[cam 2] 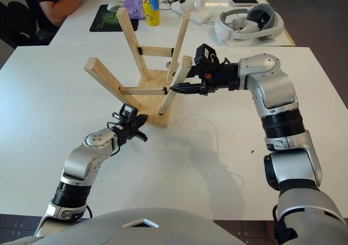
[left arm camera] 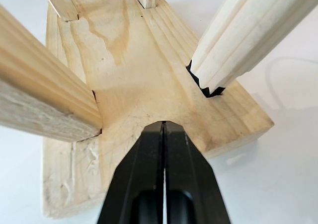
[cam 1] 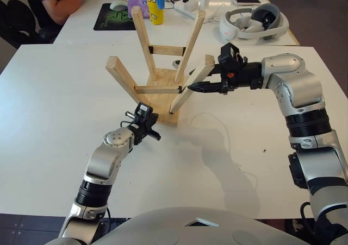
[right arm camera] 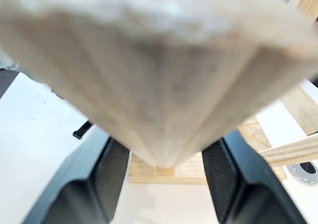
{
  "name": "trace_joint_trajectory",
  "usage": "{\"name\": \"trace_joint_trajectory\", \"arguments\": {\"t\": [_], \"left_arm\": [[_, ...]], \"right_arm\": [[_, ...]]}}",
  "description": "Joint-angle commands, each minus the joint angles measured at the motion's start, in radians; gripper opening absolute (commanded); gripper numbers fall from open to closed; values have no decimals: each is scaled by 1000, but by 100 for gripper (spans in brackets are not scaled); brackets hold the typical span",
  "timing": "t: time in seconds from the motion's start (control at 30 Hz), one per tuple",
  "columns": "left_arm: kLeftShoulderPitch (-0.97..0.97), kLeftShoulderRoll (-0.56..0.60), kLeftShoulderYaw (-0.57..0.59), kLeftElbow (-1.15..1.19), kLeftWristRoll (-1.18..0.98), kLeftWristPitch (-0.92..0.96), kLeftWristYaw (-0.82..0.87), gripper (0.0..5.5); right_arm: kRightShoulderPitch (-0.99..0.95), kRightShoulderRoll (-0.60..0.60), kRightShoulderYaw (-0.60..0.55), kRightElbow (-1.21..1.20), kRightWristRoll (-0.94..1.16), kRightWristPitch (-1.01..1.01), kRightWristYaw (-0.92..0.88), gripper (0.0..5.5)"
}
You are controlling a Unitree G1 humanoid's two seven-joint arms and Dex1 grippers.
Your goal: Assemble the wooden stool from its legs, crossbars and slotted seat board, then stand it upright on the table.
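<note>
Left arm: we see it bent low, left gripper point(left arm camera: 163, 125) closed, tip at seat board point(left arm camera: 124, 85) edge.
Right arm: outstretched, right gripper point(cam 1: 192, 87) open, straddling leg point(cam 1: 181, 100).

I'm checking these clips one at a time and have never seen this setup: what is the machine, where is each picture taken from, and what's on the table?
This is a humanoid robot with two arms, each ending in a two-fingered hand. The two wide pictures come from cameras in its head, looking down over its arms. The two close-ups come from cameras on its wrists. On the white table stands a wooden stool, upside down: its seat board lies flat and the legs point up, joined by crossbars. The left hand, fingers shut, is at the near edge of the seat board. The right hand has its fingers apart on either side of one leg; whether they press it I cannot tell.
</note>
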State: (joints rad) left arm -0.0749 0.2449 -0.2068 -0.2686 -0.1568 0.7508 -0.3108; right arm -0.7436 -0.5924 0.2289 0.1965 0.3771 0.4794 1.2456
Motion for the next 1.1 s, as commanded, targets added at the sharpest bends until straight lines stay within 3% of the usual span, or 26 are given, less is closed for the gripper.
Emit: {"name": "trace_joint_trajectory", "arguments": {"t": [0.03, 0.33, 1.1], "left_arm": [[17, -1, -15, 43, 7, 33, 0, 0], [10, -5, -8, 50, 7, 30, 1, 0], [5, -23, -5, 70, 11, 16, 12, 0]], "right_arm": [[16, 7, 79, 59, -95, 7, -9, 205], [42, -4, 155, -21, -122, 3, 5, 205], [-128, 53, 239, 180, -189, -1, 62, 205]]}}
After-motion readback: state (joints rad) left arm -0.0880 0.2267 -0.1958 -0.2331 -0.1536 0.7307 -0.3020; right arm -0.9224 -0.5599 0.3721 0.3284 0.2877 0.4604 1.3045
